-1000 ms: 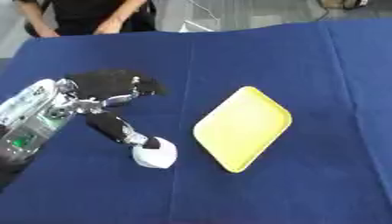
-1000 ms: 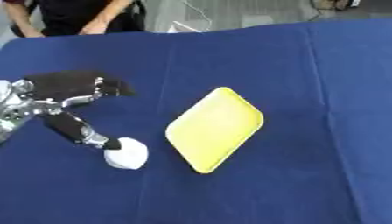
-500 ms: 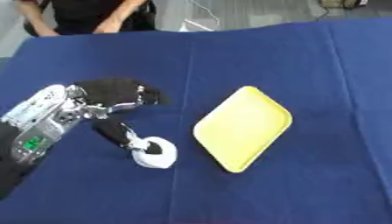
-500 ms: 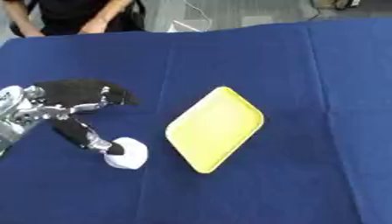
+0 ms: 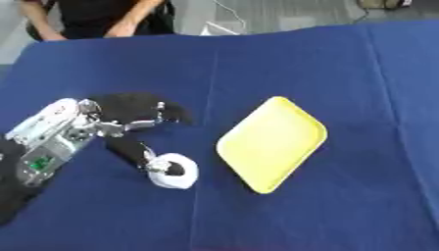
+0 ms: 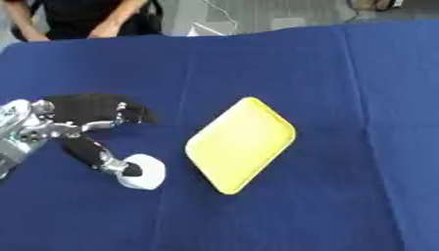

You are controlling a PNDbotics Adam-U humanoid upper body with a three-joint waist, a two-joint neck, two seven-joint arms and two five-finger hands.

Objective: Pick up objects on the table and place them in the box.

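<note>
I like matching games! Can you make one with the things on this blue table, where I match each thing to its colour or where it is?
Things:
1. tray
2. small round object
3. left hand
4. tablecloth

Descriptions:
A. white, at the thumb tip
B. dark blue
C. yellow, mid-table
D. black, reaching in from the left

Pairs: 1-C, 2-A, 3-D, 4-B
</note>
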